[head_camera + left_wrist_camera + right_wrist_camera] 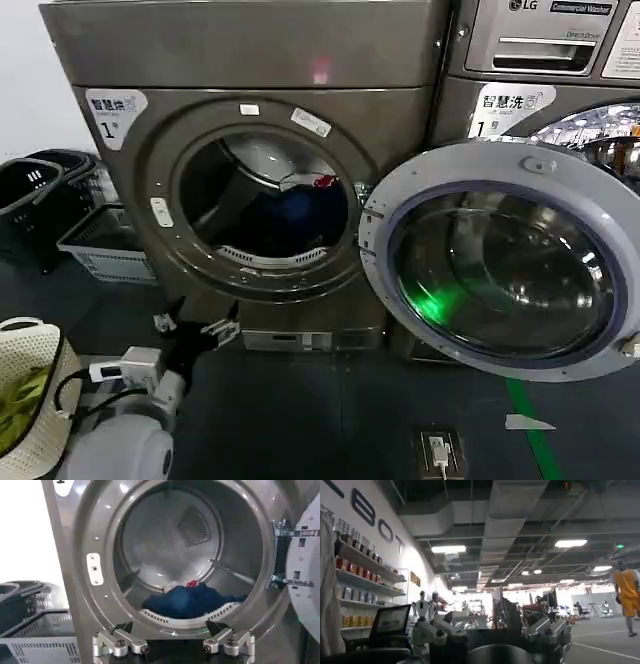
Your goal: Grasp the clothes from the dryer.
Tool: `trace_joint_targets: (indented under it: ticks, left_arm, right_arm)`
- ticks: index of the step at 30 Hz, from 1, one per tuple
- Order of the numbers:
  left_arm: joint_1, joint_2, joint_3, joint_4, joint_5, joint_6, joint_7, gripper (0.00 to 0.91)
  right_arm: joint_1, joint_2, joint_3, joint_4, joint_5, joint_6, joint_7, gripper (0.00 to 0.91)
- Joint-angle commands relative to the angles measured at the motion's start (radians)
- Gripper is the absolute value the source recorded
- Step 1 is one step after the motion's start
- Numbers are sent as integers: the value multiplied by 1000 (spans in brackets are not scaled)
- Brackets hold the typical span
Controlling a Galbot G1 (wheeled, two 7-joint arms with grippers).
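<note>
My left gripper (173, 645) hangs spread wide and empty, just outside the dryer (250, 60) porthole; the clothes (192, 601) lie straight ahead, slightly above, on the drum floor

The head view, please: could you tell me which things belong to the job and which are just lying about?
Job: dryer, its open door, clothes in the drum, left gripper in front of the dryer.
Lying about: LG machine, grey basket, black basket, white basket.
</note>
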Motion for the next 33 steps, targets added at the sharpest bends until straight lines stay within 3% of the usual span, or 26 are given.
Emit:
trace_joint_targets:
  ticks: [1,33]
  left_arm:
    - [1,1,0,2,3,49,2,907]
    - [-4,8,3,14,2,49,-3,907]
  right_arm:
    - [1,1,0,0,3,3,2,907]
    - [3,5,-7,6,0,0,2,907]
